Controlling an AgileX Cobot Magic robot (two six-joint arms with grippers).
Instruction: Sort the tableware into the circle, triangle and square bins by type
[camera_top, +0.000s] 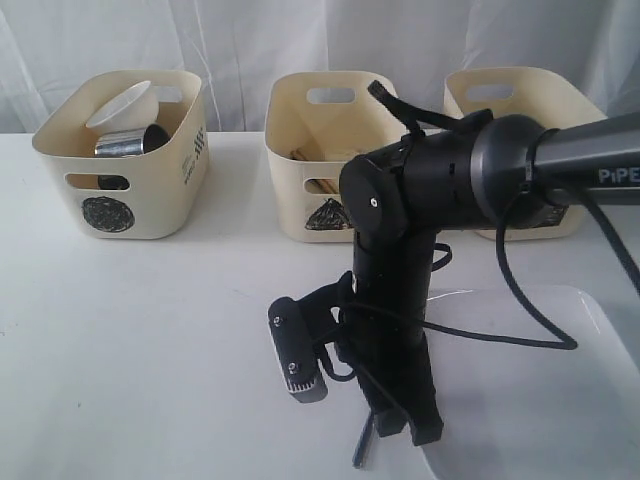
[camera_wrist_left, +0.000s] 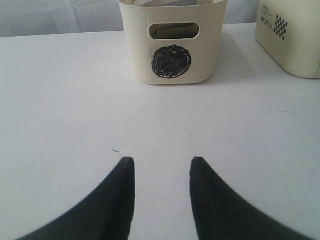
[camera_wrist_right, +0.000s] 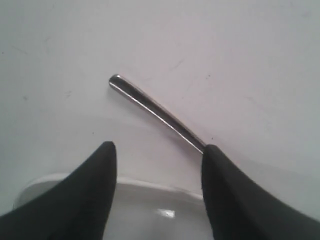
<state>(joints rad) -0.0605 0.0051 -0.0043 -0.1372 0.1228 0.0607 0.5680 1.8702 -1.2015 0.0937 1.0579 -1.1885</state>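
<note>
White curtain (camera_top: 100, 40) hung behind a white table (camera_top: 150, 330) in the exterior view. Three cream bins stood in a row along the far side. The circle bin (camera_top: 150, 190) at 10 o'clock bore a black scribbled disc and held a white bowl (camera_top: 122, 103) and a steel mug (camera_top: 130, 143). Its side carried a small checkered print, the writing too small to read. The triangle bin (camera_top: 300, 130) stood at 12 o'clock with wooden sticks (camera_top: 312, 154) showing inside. The third bin (camera_top: 520, 95) was at 2 o'clock, its mark hidden by the right arm (camera_top: 560, 155), which read "PIPE" where the edge cut it off. The right gripper (camera_top: 395, 425) pointed down at 6 o'clock, beside the near corner of the plate (camera_top: 540, 400), which lay at 4 o'clock.

From the left wrist, the left gripper (camera_wrist_left: 162, 162) stood with fingers apart and nothing between them, over bare table. The circle bin (camera_wrist_left: 172, 50) sat straight ahead. A second bin (camera_wrist_left: 295, 50) beside it read "WORLD" next to a checker patch.

From the right wrist, the right gripper (camera_wrist_right: 157, 150) had its fingers spread wide, gripping nothing. A steel handle (camera_wrist_right: 155, 112) lay on the table ahead of them, one end running behind a fingertip (camera_wrist_right: 215, 160). Which utensil it was could not be told. The plate's rim (camera_wrist_right: 150, 186) showed under the fingers.
</note>
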